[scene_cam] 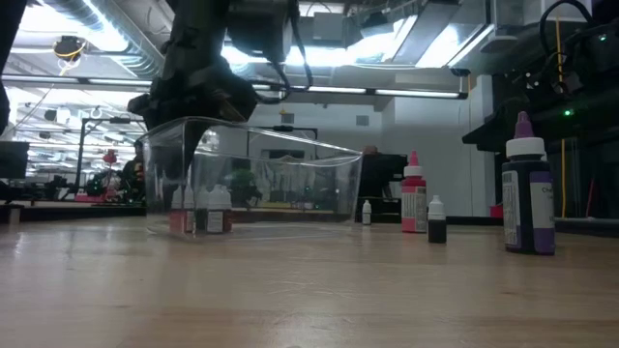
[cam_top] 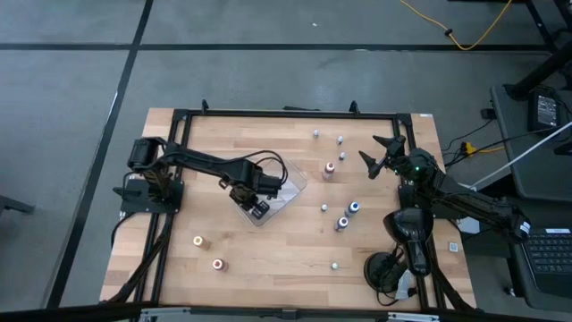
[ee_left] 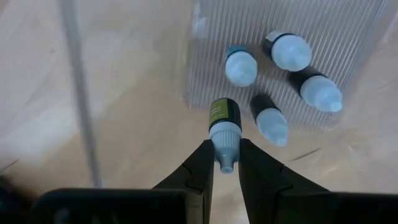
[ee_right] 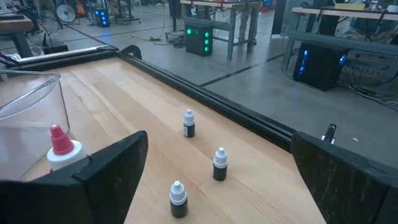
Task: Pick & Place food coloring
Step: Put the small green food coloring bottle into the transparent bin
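Clear ribbed plastic forms the tray [cam_top: 284, 190] where the left gripper [ee_left: 226, 167] reaches down, its dark fingers [ee_left: 199, 171] pinched on the pale cap of a small green-labelled bottle [ee_left: 224, 126]. Just beyond its tips, four more small bottles [ee_left: 273, 119] lie on the tray floor. Other little bottles [cam_top: 349, 213] stand scattered on the pale wooden table [cam_top: 268, 255]. The right gripper [cam_top: 380, 154] hovers apart, jaws spread wide and empty.
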You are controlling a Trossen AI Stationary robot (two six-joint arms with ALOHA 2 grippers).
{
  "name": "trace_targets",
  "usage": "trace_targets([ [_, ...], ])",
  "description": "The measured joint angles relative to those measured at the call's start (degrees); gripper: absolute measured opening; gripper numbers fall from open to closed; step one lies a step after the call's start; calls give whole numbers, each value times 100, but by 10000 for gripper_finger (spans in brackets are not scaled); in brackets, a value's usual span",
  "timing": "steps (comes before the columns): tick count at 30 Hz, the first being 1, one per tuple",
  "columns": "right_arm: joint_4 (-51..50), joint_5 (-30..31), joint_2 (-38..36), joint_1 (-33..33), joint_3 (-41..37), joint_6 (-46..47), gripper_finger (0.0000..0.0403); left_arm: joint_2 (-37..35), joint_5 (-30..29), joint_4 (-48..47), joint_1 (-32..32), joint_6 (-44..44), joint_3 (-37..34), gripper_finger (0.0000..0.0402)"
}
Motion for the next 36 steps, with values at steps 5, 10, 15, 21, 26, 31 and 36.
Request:
trace_targets([
  [5, -2, 0, 0, 1, 2, 1, 394, 93, 82, 104, 57, 147, -6, 56],
  [10, -2, 0, -2, 1, 0, 1, 394, 130, 98, 129, 75, 180, -4, 56],
  [15, -1, 0, -2, 1, 0, -2, 394, 126, 85, 131, 151, 297, -4, 56],
  [21, -2, 0, -2, 1, 0, -10, 394, 265, 191, 120, 195, 425, -3, 56],
  [26, -1, 0, -2, 1, 2, -10, 394, 275, 245, 124, 192, 436, -4, 69],
  [31, -2, 0, -2, 1, 2, -4, 394, 275, 249, 123, 192, 436, -4, 95],
  [36, -2, 0, -2, 1, 0, -4, 394, 275, 247, 122, 192, 436, -2, 119],
])
